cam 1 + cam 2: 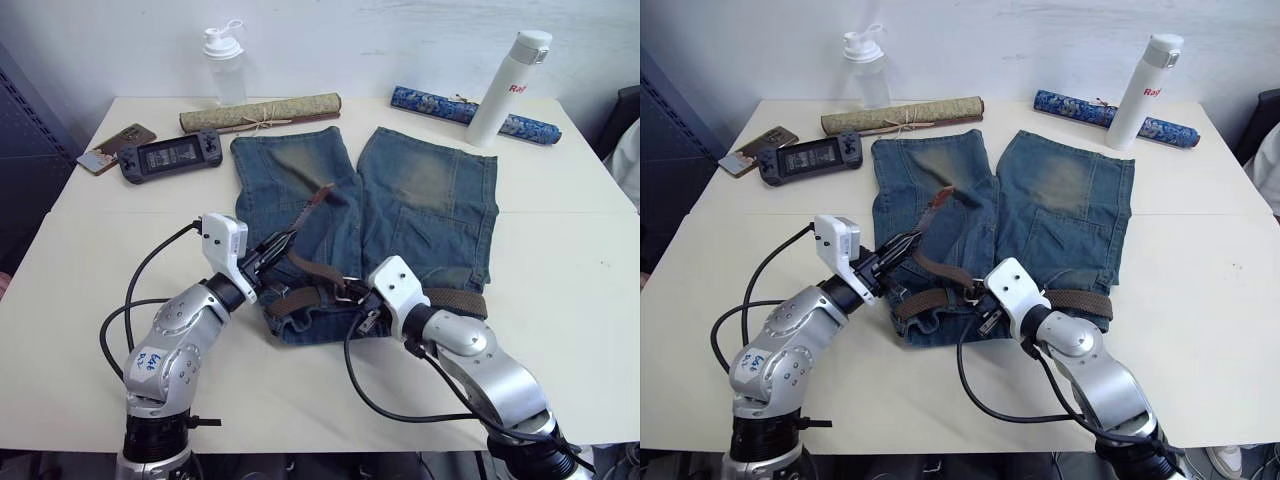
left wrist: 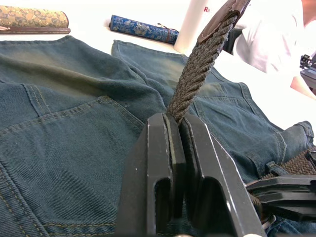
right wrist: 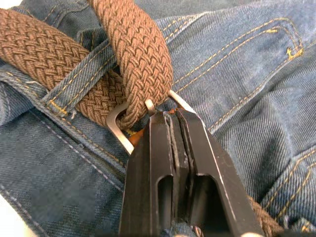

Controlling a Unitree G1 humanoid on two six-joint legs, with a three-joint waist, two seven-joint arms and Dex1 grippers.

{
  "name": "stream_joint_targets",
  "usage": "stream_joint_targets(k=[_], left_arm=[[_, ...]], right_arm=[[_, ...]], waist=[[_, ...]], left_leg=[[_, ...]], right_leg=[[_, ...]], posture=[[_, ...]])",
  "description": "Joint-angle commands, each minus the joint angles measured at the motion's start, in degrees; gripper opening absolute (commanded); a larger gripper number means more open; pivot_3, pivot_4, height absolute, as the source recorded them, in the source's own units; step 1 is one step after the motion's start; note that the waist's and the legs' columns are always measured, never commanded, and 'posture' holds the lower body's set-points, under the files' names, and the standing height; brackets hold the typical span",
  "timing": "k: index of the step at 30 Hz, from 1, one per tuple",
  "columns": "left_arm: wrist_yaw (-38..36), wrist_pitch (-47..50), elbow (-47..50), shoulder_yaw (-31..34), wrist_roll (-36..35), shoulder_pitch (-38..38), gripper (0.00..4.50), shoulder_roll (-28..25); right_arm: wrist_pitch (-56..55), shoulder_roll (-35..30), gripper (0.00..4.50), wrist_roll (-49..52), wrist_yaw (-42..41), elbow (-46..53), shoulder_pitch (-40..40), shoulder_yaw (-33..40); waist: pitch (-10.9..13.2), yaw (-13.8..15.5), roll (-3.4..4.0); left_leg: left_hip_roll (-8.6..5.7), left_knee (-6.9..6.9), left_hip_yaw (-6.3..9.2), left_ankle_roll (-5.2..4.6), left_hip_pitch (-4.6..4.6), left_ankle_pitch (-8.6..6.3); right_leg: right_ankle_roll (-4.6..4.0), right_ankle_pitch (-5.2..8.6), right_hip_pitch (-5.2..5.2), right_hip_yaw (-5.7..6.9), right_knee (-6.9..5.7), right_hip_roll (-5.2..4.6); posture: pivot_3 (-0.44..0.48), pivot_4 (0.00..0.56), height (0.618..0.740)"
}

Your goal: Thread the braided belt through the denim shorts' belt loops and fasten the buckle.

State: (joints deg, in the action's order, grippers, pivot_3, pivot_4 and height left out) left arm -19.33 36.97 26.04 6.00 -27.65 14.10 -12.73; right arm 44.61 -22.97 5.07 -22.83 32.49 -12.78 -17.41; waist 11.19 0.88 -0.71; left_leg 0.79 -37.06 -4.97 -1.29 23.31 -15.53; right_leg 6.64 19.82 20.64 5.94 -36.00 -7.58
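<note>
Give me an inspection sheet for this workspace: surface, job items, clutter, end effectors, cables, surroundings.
Surface: cream table, bare around the work.
Job items: denim shorts lie flat, waistband toward the robot. Braided belt runs along the waistband under a belt loop; its free end passes through the buckle, leather tip lifted.
Clutter: shaker bottle, white flask, tan rolled mat, blue patterned roll, game console, phone, all at the far edge.
End effectors: left end effector shut on the belt's free end; right end effector shut at the buckle.
Cables: black cables loop over the table by both arms.
Surroundings: white wall; a person's white sleeve at the far right.
</note>
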Motion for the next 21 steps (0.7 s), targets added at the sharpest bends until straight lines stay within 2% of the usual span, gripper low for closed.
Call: stream_joint_targets(k=[1,8,13,21], left_arm=[[0.37,-0.96,2.18,-0.55,-0.41,0.26,0.00,-0.18],[0.68,-0.79,1.98,-1.14,-0.50,0.78,0.00,-0.11],[0.50,0.14,2.55,-1.55,-1.57,1.59,0.00,0.13],[-2.00,1.51,5.35,-3.87,-5.85,3.72,0.00,0.50]], right_arm=[[-2.99,-2.21,0.05,-4.06,-1.06,-0.89,-1.07,-5.13],[-10.62,-7.75,0.05,-15.00,-2.90,-4.06,-2.77,-14.45],[-15.16,-9.41,0.05,-21.96,-4.02,-6.79,-3.65,-17.78],[-18.36,-6.71,0.05,-25.66,-5.32,-10.77,-2.08,-18.18]], waist=[[0.00,-0.06,0.00],[-0.01,-0.79,-0.01],[-0.03,-0.97,-0.05],[-0.22,-1.09,-0.36]], left_leg=[[0.00,0.00,0.00,0.00,0.00,0.00],[0.02,0.00,0.00,0.04,-0.02,-0.02],[0.05,-0.01,0.00,0.05,-0.03,-0.02],[0.13,-0.02,0.00,0.11,-0.10,-0.05]], right_leg=[[0.00,0.00,0.00,0.00,0.00,0.00],[0.00,0.00,-0.02,0.01,0.02,-0.01],[0.00,0.00,-0.03,0.01,0.02,0.00],[-0.01,0.01,-0.09,0.00,0.02,0.00]], posture=[[0.000,0.150,0.717],[0.000,0.150,0.717],[0.000,0.150,0.717],[0.000,0.150,0.717]])
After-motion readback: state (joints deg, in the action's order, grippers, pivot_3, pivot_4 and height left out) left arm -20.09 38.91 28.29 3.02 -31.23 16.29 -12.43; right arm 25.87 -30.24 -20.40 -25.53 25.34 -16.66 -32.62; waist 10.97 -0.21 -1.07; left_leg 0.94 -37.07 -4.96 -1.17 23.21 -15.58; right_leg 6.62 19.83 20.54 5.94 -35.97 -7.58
